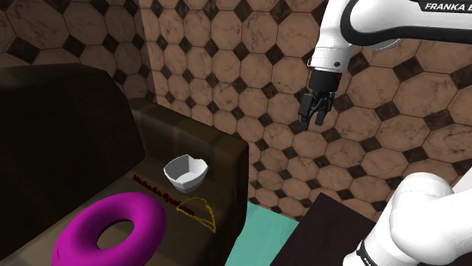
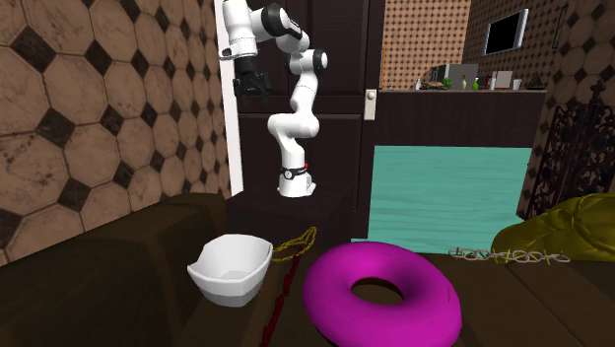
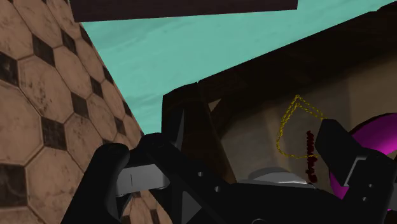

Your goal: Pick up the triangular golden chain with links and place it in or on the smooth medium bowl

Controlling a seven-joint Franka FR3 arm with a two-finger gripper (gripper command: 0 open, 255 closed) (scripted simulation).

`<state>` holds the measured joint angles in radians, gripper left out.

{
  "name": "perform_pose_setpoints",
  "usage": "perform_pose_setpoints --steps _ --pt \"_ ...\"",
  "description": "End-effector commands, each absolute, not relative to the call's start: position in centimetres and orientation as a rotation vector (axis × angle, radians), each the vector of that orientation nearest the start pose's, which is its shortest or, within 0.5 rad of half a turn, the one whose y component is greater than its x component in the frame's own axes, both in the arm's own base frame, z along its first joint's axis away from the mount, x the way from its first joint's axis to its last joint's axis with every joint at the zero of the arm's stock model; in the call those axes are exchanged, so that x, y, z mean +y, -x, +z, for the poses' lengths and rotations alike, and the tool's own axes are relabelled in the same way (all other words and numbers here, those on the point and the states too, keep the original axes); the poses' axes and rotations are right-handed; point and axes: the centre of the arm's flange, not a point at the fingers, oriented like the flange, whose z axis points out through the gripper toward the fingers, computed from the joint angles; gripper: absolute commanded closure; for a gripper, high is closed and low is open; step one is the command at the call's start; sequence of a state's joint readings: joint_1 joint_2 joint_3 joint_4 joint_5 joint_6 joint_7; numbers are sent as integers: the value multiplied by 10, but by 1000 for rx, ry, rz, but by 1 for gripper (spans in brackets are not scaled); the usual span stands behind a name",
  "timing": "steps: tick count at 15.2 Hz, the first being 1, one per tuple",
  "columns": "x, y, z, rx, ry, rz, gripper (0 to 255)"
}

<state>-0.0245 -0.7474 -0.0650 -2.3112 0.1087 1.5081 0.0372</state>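
**Limp golden chain lies beside the bowl**

The triangular golden chain (image 1: 203, 214) lies flat on the sofa seat (image 1: 170, 227), just beside the white bowl (image 1: 186, 181). The hand (image 1: 312, 122) hangs high up beyond the sofa's arm, fingers apart and empty. The chain is probably light, limp and slippery, so pinch one straight run of links.

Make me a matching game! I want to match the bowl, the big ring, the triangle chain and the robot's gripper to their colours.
Things:
1. bowl
2. big ring
3. triangular chain
4. gripper

Colours:
A. black
B. gold
C. white
D. magenta

Pairs: 1-C, 2-D, 3-B, 4-A
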Motion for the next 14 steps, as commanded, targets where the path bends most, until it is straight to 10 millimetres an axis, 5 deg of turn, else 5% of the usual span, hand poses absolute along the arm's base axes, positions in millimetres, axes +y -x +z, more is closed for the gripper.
perform_pose_setpoints --steps 1,14 --pt "-22 -311 595 156 2983 81 0" --pt "52 -379 462 120 2983 -29 0"
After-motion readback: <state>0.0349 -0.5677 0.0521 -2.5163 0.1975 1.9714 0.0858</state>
